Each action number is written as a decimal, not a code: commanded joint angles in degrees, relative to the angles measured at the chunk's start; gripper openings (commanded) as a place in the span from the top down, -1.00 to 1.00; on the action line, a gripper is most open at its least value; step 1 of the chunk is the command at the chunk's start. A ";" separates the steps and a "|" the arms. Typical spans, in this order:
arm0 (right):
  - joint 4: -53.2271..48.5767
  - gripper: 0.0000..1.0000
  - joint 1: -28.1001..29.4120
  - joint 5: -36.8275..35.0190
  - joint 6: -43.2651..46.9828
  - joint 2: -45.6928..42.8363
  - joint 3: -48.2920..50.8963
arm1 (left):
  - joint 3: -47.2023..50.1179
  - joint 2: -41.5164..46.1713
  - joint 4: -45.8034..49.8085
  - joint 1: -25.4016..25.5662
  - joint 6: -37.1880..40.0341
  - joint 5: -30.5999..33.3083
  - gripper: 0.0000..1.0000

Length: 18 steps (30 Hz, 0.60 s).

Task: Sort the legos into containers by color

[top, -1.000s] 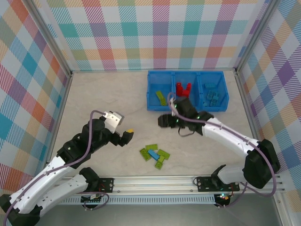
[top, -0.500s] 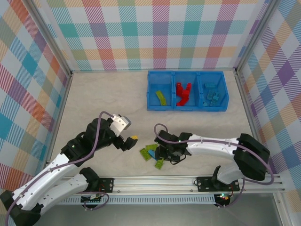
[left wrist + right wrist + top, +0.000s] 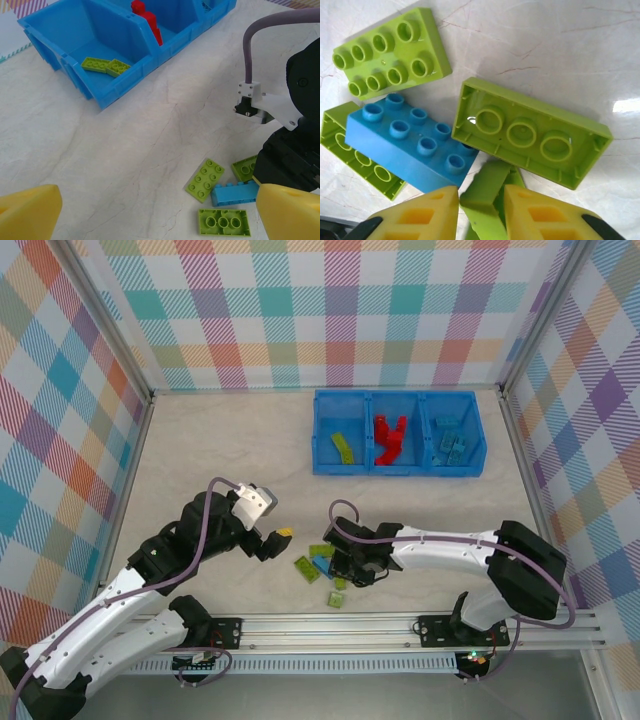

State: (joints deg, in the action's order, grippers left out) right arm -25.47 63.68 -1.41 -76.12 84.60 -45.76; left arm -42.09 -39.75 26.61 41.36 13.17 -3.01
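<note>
Top external: plaid walls [image 3: 330, 310] in pastel checks close three sides, with metal posts at the corners. Counter [image 3: 220, 450] is pale, marble-veined and glossy.

Blue three-compartment bin [image 3: 400, 470] sits right of centre toward the far wall, long axis left to right.
- Left cell: lime bricks [image 3: 343, 447], lying diagonal.
- Middle cell: red bricks [image 3: 390, 440].
- Right cell: blue bricks [image 3: 450, 445].

Loose pile [image 3: 322, 565] lies near the front edge, between the two arms.

Left fingers [image 3: 30, 212] are spread wide with nothing between them, just left of the pile.

Right wrist: right fingers [image 3: 420, 217] are closed on a tilted lime brick [image 3: 487, 197], standing on its edge in the pile.

Flat beside it:
- upturned lime brick [image 3: 530, 140], hollow side up, long axis slanting down to the right
- blue eight-stud brick [image 3: 410, 142], studs up, same slant
- lime eight-stud brick [image 3: 392, 52], studs up, slanting up to the right
</note>
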 commanded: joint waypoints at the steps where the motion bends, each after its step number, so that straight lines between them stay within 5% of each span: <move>1: -2.10 0.46 0.48 -0.82 -1.67 0.98 2.11 | -0.19 0.28 -0.73 -0.69 0.96 -0.37 -1.00; 18: -5.50 0.05 4.48 -7.07 11.46 -7.18 1.87 | -0.19 0.28 -0.42 -0.68 1.03 -0.27 -1.00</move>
State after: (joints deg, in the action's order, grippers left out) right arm -28.25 66.00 -7.57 -68.64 77.01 -43.55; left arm -42.09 -39.75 26.61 41.36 13.37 -3.01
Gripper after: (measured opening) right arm 0.472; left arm 0.998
